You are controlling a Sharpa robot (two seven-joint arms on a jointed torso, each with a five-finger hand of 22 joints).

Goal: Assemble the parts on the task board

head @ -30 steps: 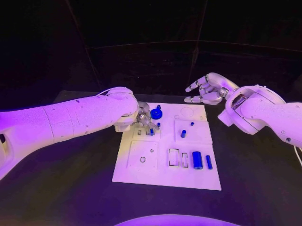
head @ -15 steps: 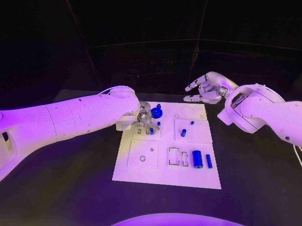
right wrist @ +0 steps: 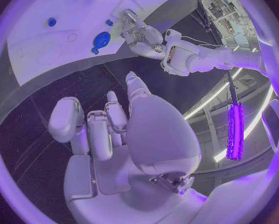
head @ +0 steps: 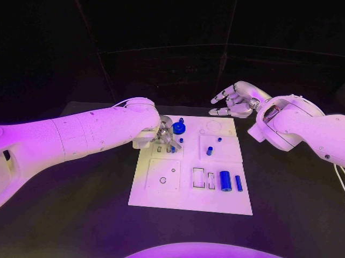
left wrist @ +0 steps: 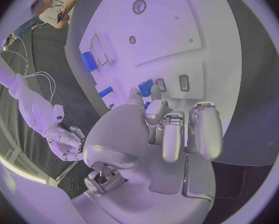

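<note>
Task board (head: pixel 189 200) with several blue parts (head: pixel 226 182); left hand (head: pixel 163 138) fingers pinching one, right hand (head: pixel 235 101) fingers spread, empty.

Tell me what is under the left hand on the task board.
Under the left hand lies the white task board, with a small blue part at the fingertips. The fingers cover whether they pinch it, and what lies beneath the palm.

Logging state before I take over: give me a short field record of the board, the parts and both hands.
board: white task board in the middle of the black table
left hand: over the board's far left area, fingertips at a small blue part; grip cannot be told
right hand: beyond the board's far right corner, fingers apart, holding nothing
round blue part: far edge
blue cylinder: near right
</note>
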